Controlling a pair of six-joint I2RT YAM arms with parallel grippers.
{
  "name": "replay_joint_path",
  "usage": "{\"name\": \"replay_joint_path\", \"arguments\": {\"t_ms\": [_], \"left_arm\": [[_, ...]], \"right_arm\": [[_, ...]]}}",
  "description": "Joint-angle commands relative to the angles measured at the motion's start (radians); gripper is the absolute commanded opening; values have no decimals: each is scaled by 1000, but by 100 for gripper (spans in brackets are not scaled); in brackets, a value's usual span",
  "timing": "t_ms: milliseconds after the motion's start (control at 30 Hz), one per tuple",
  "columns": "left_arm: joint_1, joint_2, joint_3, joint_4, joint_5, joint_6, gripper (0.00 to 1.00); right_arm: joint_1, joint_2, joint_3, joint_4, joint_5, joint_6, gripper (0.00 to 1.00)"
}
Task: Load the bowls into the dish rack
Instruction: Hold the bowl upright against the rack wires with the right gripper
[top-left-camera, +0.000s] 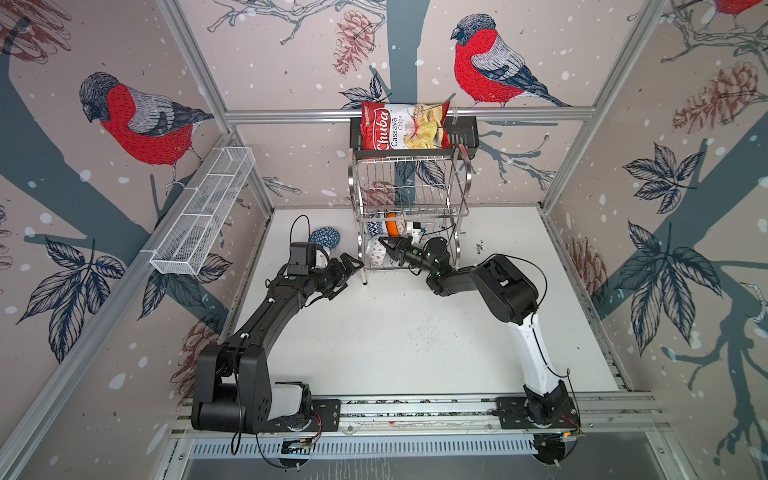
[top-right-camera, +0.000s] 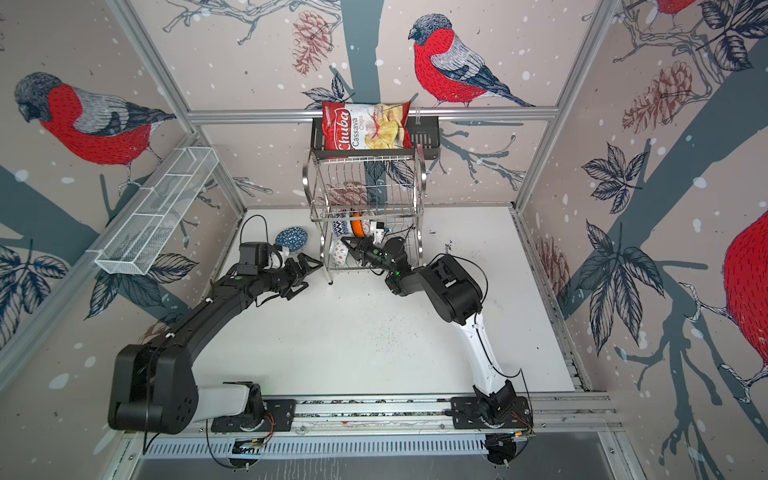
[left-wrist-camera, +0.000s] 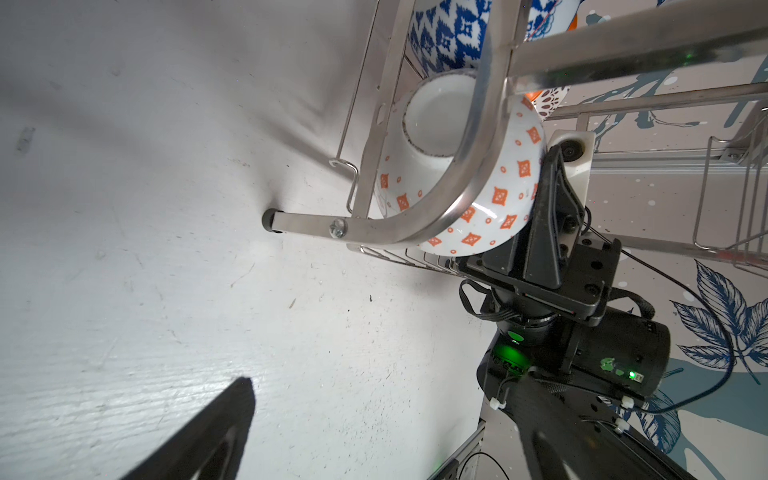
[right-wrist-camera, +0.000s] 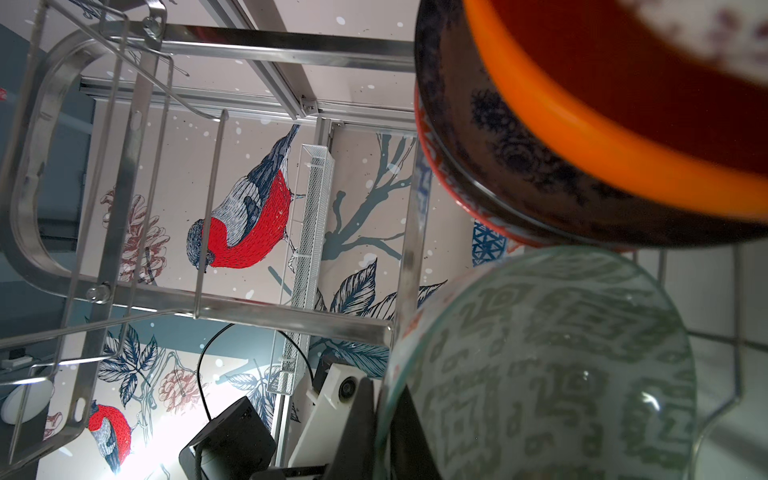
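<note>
Down on the lower tier of the rack, your right pincer is clenched on the rim of the orange-diamond bowl. From the wrist view it looks like one finger is inside against the grey-green lining and one outside. That bowl is already within the frame, tipped on its side with its foot turned away from the pincer. I can't tell if it's actually resting on the wires. Just beyond it sit the orange bowl and a dark patterned bowl, really close. So my read is you're at the seat-and-release bit, not the carry.

Tips: ease the rim down until it drops between two wires before letting go, otherwise I'd bet it rolls. Open slowly, then back the pincer straight out the way it points. The curved side tube is right beside it and the neighbours are tight on the far side.

Your left pincer is spread wide and empty, hovering just outside the rack's front foot. Behind it the blue bowl sits on the bench, not loaded, so probably the next pickup.
</note>
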Motion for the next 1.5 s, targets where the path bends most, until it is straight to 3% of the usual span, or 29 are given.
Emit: {"name": "replay_joint_path", "arguments": {"t_ms": [0,767,1467], "left_arm": [[0,-7,7,-9,1,18,97],[-32,-6,10,73,58,3,97],[-33,14,16,78,57,0,97]], "right_arm": [[2,4,2,35,34,0,0],[-5,-56,-70,-54,54,-51,0],[-4,-81,-29,-220,46,-147,10]]}}
